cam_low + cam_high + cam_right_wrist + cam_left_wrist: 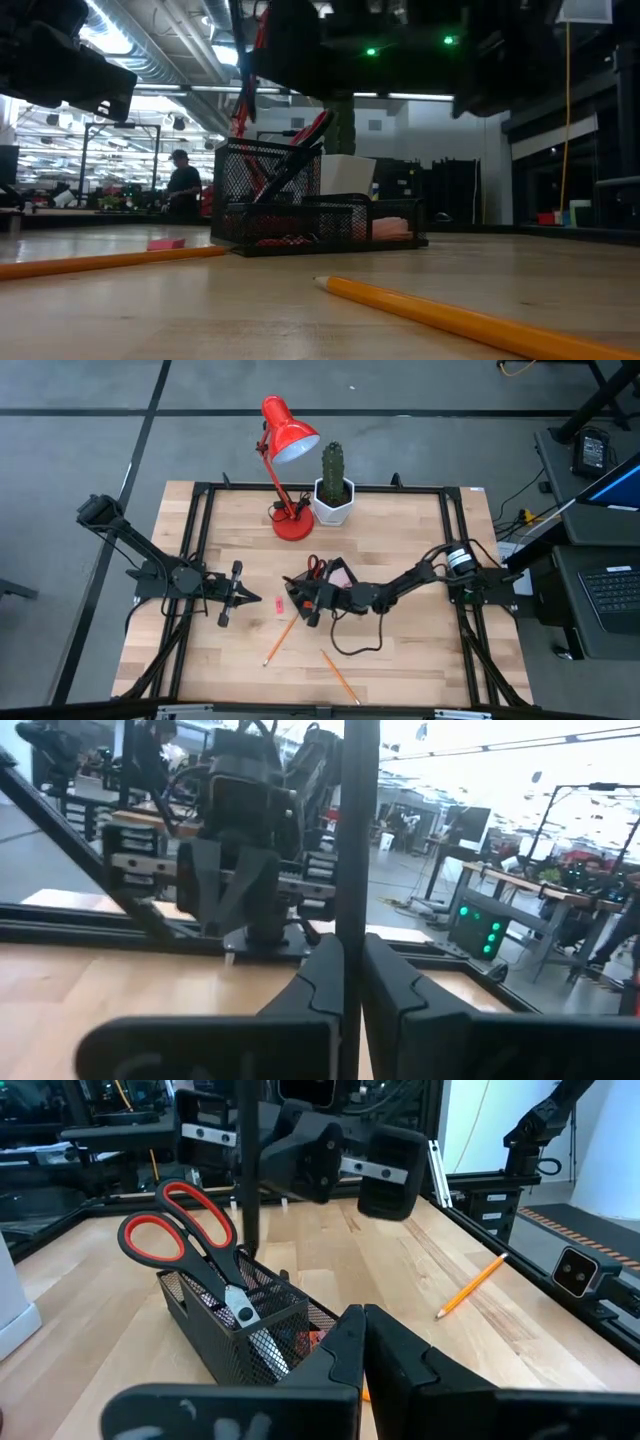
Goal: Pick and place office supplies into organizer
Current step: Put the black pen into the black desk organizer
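On the table (400, 650) the organizer (322, 582) sits mid-table holding the scissors (190, 1240). Above it the right gripper (300, 603) pinches a black pen (352, 830) upright; next it likely needs lowering into a compartment. The left gripper (250, 598) waits closed and empty; two pencils (282, 639) remain.

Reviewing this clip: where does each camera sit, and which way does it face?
High: above the table, straight down; both arms, left gripper and right gripper near centre.
Low: table-top height, level across at the organizer and a pencil; dark arm parts overhead.
Left wrist: on the left arm, past its shut fingers toward the scissors.
Right wrist: on the right arm, past fingers shut on the black pen, toward the left gripper.
Shared: organizer in high, low, left wrist.
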Motion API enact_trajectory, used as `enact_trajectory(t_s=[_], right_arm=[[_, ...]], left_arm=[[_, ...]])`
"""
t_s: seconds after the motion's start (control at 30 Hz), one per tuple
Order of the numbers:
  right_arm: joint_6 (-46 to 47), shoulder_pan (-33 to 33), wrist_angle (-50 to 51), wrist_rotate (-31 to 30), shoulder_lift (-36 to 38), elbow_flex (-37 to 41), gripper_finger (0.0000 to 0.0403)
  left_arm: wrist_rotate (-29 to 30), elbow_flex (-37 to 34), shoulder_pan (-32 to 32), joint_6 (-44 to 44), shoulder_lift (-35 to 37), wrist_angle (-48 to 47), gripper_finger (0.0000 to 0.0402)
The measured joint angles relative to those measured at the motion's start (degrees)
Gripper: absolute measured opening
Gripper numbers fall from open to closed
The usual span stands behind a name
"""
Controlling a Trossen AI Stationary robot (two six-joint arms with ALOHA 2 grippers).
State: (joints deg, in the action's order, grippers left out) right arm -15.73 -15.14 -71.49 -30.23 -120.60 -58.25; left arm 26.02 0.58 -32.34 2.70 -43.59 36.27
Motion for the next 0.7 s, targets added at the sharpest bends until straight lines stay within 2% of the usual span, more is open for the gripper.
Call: enact_trajectory(t_s=[0.27,0.4,0.53,0.7], right_arm=[[0.2,0.27,0.18,-0.13,-2.21,-2.63,0.0013],[0.59,0.26,1.16,-2.62,-2.19,-2.68,0.0013],[4.37,0.26,4.76,-3.35,-2.19,-2.66,0.0013],[6.29,0.24,4.59,-3.29,-3.62,-2.7,0.0012]], left_arm=[[-0.02,0.0,0.0,0.02,0.0,-0.02,0.0002],[-0.02,0.0,0.0,0.0,0.0,-0.02,0.0002],[-0.02,0.0,0.0,-0.56,0.0,-0.02,0.0001],[-0.02,0.0,0.0,-1.51,0.0,-0.02,0.0002]])
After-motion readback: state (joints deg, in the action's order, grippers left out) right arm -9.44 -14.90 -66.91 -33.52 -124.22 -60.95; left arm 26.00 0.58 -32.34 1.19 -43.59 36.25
